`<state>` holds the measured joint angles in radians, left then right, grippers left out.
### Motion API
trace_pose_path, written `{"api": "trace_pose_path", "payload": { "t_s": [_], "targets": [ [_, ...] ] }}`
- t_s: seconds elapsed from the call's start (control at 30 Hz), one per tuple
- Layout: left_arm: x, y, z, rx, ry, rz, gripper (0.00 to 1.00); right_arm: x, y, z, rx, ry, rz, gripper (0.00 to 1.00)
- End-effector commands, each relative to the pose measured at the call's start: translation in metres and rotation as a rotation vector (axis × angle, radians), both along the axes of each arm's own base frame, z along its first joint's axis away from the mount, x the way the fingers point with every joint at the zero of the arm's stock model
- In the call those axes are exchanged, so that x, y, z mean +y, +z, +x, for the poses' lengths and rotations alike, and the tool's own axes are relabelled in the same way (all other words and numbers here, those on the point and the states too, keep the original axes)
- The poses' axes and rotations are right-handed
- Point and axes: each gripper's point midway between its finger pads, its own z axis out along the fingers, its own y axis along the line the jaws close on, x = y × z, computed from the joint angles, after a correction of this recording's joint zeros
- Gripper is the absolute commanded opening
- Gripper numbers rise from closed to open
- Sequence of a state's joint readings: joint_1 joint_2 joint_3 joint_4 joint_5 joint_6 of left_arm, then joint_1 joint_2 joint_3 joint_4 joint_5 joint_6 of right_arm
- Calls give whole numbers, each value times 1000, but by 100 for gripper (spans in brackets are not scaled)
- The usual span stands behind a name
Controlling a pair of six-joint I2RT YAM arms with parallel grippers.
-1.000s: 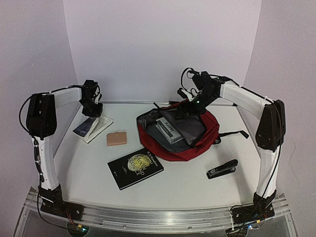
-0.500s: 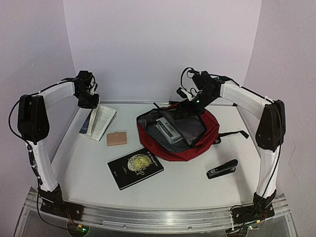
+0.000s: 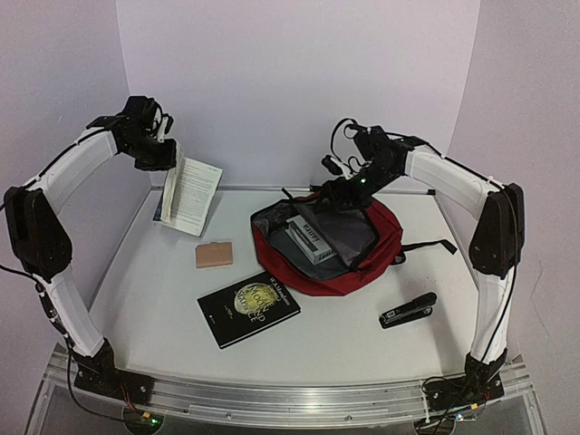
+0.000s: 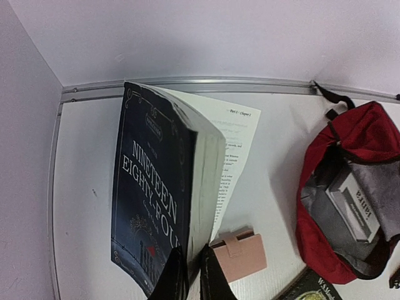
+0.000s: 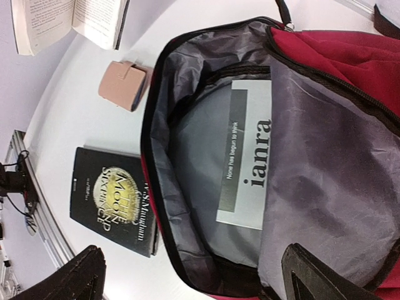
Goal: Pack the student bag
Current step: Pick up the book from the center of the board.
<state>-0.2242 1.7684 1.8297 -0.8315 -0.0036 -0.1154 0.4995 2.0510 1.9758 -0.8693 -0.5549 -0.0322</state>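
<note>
The student bag (image 3: 382, 243), dark red with grey lining, lies open at the table's back centre, also in the left wrist view (image 4: 369, 134) and the right wrist view (image 5: 337, 56). A grey-and-white book (image 3: 308, 237) lies inside it (image 5: 250, 156). My right gripper (image 3: 349, 188) hangs open over the bag's far rim, jaws wide (image 5: 194, 275), one finger against the grey flap lining. My left gripper (image 3: 163, 156) is raised at the back left, shut (image 4: 187, 278) on a dark blue paperback (image 4: 156, 187), which hangs above the table with loose pages fanned out (image 3: 192, 192).
A pink wallet (image 3: 214, 255) lies under the lifted paperback, left of the bag (image 4: 240, 256). A black book with a gold emblem (image 3: 248, 307) lies in front of the bag (image 5: 112, 200). A black stapler (image 3: 408, 310) sits at the front right. Walls close in behind and beside.
My left arm has lifted the blue paperback off the table and up toward the back-left corner; its pages have fallen open. The right arm has barely moved.
</note>
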Motion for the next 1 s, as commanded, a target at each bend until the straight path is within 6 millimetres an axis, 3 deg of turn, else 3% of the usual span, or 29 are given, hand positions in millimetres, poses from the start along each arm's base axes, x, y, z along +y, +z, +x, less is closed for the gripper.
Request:
{"api": "trace_pose_path", "payload": {
  "t_s": [0.0,0.23,0.4,0.53,0.73,0.87,0.97],
  "targets": [
    [-16,107,-19,-240,-54,-144,0,12,31,2,-6,-3,106,98],
    [-49,143,-51,-270,-184,-356,0,36,41,9,48,-3,253,98],
    [-80,140,-77,-224,-301,-520,0,59,56,12,103,-13,433,98],
    [-97,141,-96,-204,-371,-619,0,75,56,8,120,-21,570,98],
    [-123,127,-123,-131,-437,-733,0,109,41,-21,152,59,655,98],
    [-143,96,-134,-47,-457,-787,0,135,38,-44,191,111,773,98],
    [-151,75,-135,-2,-449,-813,0,148,25,-55,235,126,812,98]
  ]
}}
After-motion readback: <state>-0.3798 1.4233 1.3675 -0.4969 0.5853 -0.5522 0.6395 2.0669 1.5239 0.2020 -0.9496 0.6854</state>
